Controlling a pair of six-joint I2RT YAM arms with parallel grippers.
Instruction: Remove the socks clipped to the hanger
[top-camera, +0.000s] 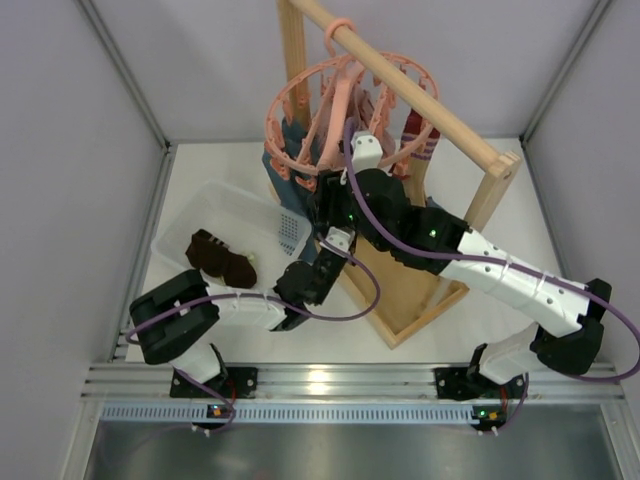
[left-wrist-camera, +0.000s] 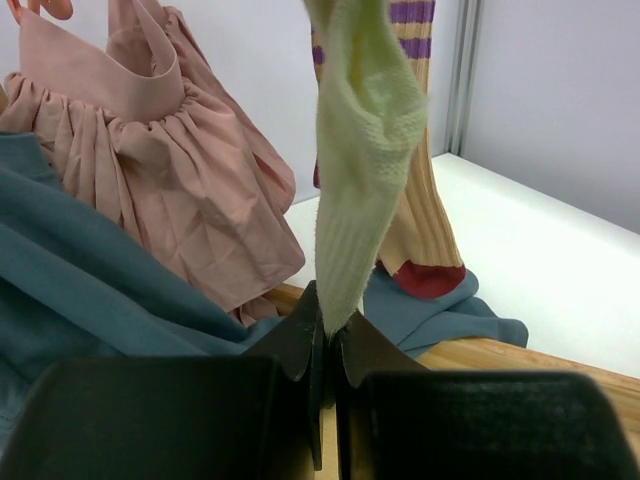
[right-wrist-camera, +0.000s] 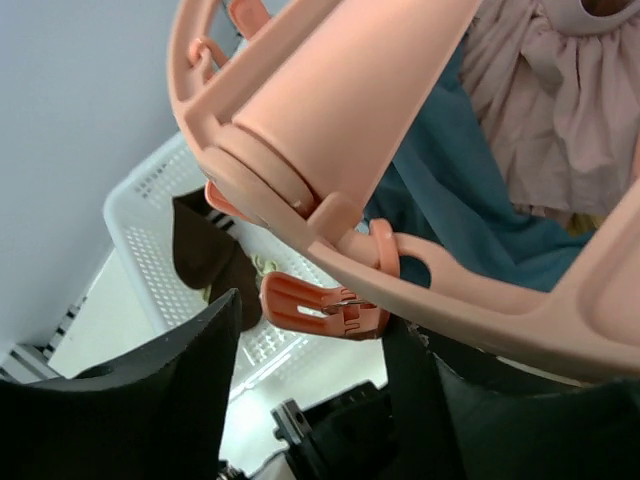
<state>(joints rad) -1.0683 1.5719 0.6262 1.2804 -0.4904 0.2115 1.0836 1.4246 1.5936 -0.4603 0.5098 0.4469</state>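
Observation:
The salmon-pink hanger (top-camera: 300, 120) hangs from a wooden bar; its ring (right-wrist-camera: 330, 90) fills the right wrist view. My right gripper (right-wrist-camera: 310, 350) is open just under the ring, with one clip peg (right-wrist-camera: 320, 305) between its fingers (right-wrist-camera: 150, 390). My left gripper (left-wrist-camera: 330, 335) is shut on the lower end of the pale cream sock (left-wrist-camera: 360, 150), which hangs down from above the frame; its top is out of view. A striped sock with a dark red toe (left-wrist-camera: 425, 235) hangs behind it. A dark brown sock (top-camera: 222, 258) lies in the basket.
A white mesh basket (top-camera: 215, 205) stands left of the wooden rack frame (top-camera: 420, 290). A dusty-pink garment (left-wrist-camera: 170, 180) and a blue-grey cloth (left-wrist-camera: 80, 290) hang from the hanger beside the cream sock. Grey walls close in the table.

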